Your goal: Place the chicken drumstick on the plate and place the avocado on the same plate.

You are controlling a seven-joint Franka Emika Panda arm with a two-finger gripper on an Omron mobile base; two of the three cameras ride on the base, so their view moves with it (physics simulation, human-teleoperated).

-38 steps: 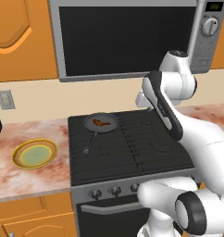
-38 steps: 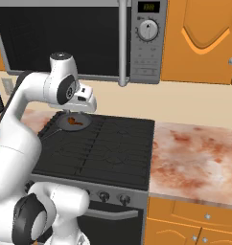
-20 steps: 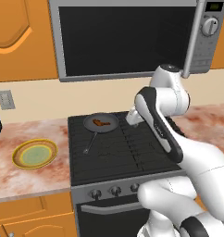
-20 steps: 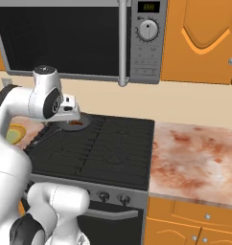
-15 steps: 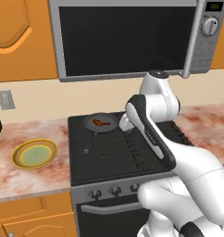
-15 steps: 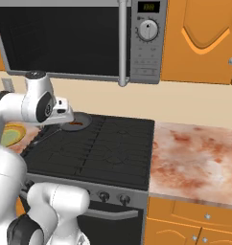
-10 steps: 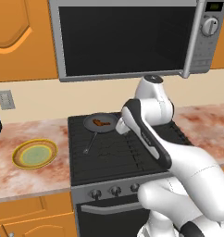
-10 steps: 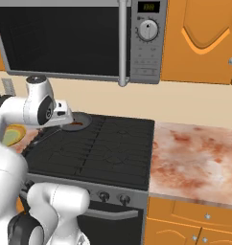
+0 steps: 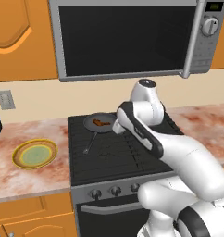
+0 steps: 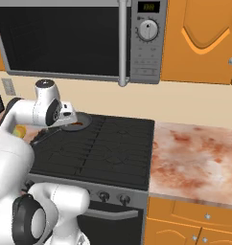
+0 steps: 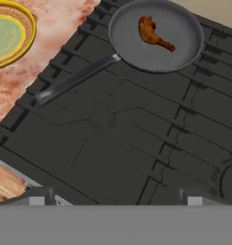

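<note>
The chicken drumstick (image 11: 154,33), small and orange-brown, lies in a dark frying pan (image 11: 185,52) on the stove's back left burner; it also shows in the left base view (image 9: 102,122) and in the right base view (image 10: 76,123). The plate (image 9: 35,153) with its yellow rim (image 11: 23,45) and pale green centre rests on the counter left of the stove. My gripper (image 11: 115,198) hovers above the stove, just right of the pan (image 9: 118,127), open and holding nothing. The avocado is out of view.
The pan's handle (image 11: 75,79) points toward the stove's front left. A microwave (image 9: 127,37) hangs over the stove (image 9: 123,157). Marble counter (image 10: 194,158) stretches to the stove's right, with orange cabinets above and below.
The arm has come down over the stove, carrying the hand from higher up to just beside the pan. The drumstick, pan and plate have not moved.
</note>
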